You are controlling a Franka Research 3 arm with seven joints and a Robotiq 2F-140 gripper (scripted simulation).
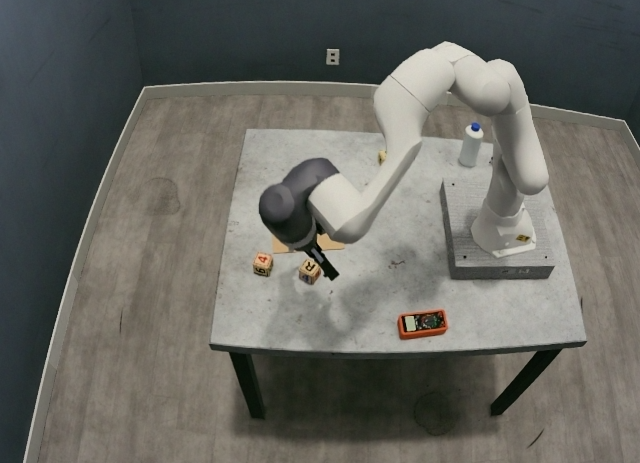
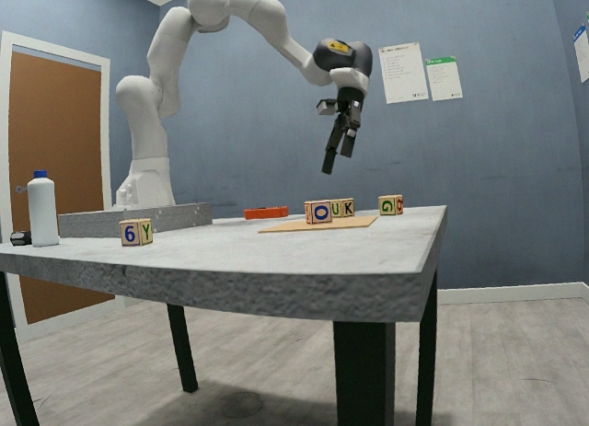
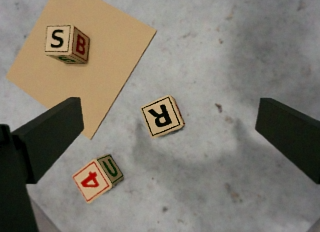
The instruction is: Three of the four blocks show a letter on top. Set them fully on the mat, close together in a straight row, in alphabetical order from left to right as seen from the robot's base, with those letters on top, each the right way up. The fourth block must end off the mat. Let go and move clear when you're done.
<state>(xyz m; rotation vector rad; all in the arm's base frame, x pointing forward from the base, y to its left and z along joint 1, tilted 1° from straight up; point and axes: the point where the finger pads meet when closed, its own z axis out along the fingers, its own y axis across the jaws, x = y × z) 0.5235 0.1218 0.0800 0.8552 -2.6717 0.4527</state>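
My gripper is open and empty, hanging well above the table over the R block. The R block lies on bare table just off the tan mat. The S block stands on the mat; my arm hides it in the top view. The block with a red 4 on top lies off the mat near the table edge. A fourth block lies far off, mostly hidden behind my arm in the top view.
A white bottle with a blue cap stands near my grey base plinth. An orange multimeter lies near the table's front edge.
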